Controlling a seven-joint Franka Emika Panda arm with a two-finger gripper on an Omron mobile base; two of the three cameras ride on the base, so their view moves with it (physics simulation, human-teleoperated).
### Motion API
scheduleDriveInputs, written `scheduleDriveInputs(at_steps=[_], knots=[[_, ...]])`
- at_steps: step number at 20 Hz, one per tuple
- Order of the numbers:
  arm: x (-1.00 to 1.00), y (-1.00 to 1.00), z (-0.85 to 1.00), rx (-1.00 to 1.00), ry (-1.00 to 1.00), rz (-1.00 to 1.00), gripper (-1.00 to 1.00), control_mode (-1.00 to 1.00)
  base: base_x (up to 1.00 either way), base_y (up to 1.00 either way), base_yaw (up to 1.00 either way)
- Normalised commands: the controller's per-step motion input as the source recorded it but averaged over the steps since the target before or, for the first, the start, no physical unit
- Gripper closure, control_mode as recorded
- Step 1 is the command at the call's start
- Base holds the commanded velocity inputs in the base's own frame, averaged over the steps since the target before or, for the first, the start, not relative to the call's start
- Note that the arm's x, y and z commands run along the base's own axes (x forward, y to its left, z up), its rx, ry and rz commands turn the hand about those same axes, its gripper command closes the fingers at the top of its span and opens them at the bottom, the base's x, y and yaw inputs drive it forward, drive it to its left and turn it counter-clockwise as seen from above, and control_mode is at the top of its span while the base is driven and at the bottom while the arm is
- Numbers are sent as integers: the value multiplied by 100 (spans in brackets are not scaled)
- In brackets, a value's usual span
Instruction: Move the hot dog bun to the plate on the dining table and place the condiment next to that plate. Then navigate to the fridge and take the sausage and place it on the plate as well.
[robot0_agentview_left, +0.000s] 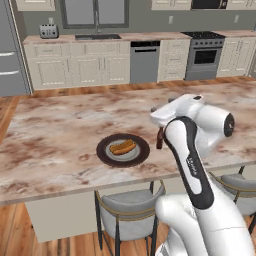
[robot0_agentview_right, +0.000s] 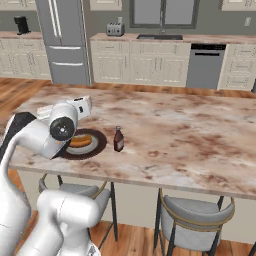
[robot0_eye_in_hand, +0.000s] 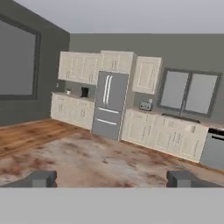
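jaws: the white arm's two-finger gripper is seen in the hand view with its two dark tips spread as wide as they go, and nothing is held between them. They're pointed level across the room, not down at anything.

table: the big rectangular dining table with the beige marble top veined in reddish brown is spread out right under and ahead of the jaws.

bun: the small tan-orange split hot dog bun is lying on the pale centre of the plate, so that step can be called done.

plate: the round plate with the wide dark brown rim and pale grey middle is sat near the table's front edge, partly hidden by the arm in the right base view.

condiment: the small dark brown bottle with the narrow neck and pale label is stood upright on the table just beside the plate, not touching it. Second step looks done too.

fridge: the tall dark grey fridge with long pale handles is seen across the kitchen, well apart from the table, doors shut.

sausage: not found yet; presumably it's inside the fridge, but that can't be told from here.

left to do: the drive to the fridge, the door opened, the sausage grabbed and brought back to the plate. Roughly halfway, it'd be judged.
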Motion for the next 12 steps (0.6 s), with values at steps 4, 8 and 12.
scheduleDriveInputs(at_steps=[4,8,12], knots=[[-75,-9,19,-1,39,-29,-100,-100,0,0,0],[-63,-13,18,-4,43,-25,-100,-100,0,0,0],[-64,-27,2,-4,43,-20,-100,-100,0,0,0]])
